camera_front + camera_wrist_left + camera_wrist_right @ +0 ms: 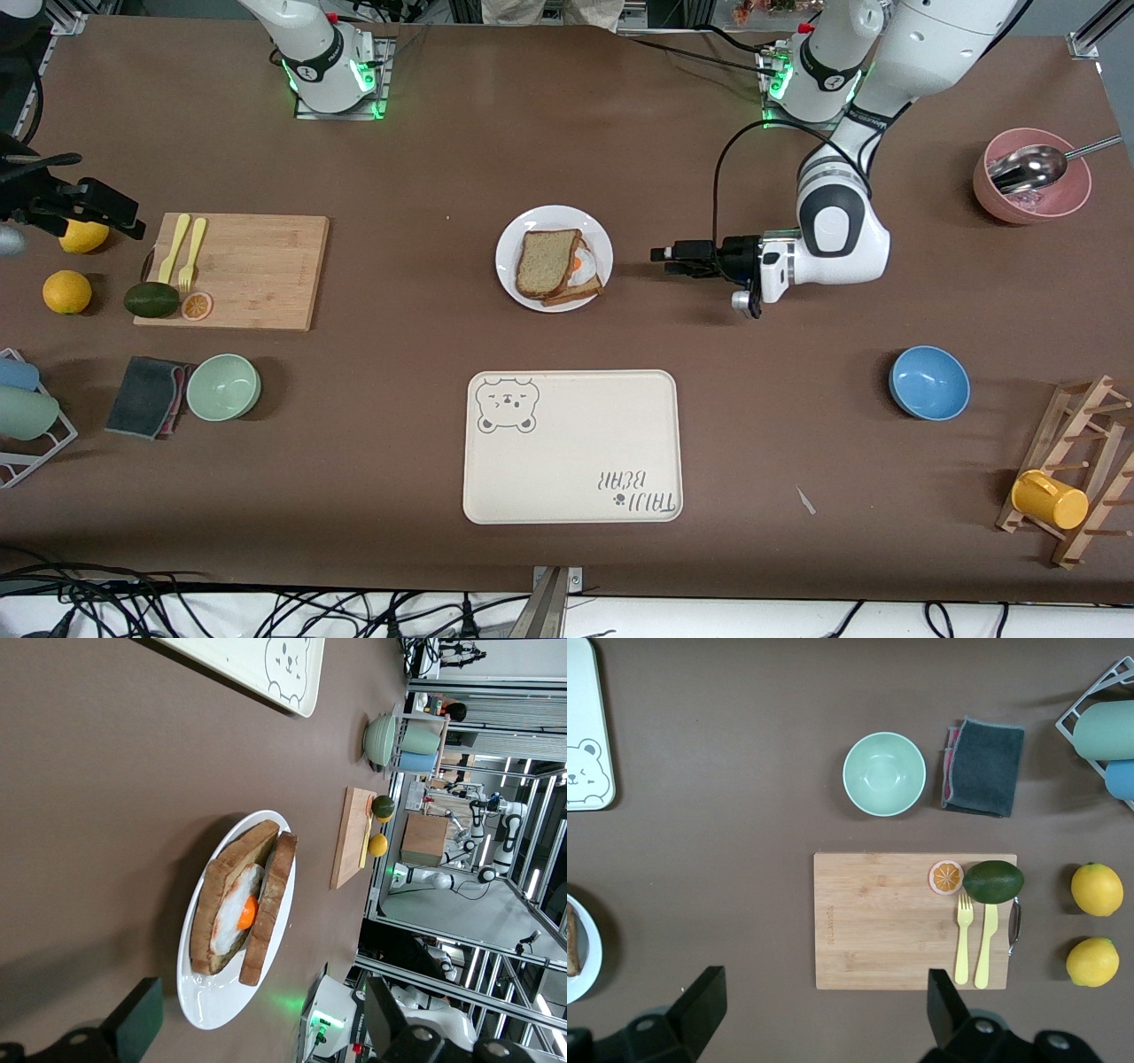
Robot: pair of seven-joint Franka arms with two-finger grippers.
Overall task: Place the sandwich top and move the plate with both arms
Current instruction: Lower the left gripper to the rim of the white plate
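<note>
Speckled brown bread slice (547, 262) already leans on the egg slice on the round white plate (530, 229) mid-desk. Left hand (660, 254) open beside it; right hand (133, 221) open over the bamboo board (257, 266). I'd pinch opposite rims together, lifting level.

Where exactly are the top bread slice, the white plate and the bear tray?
sandwich top (547, 262), front view, middle of the slice's speckled face.
plate (554, 217), front view, bare rim toward the robots' bases.
bear tray (576, 443), front view, its plain middle.
</note>
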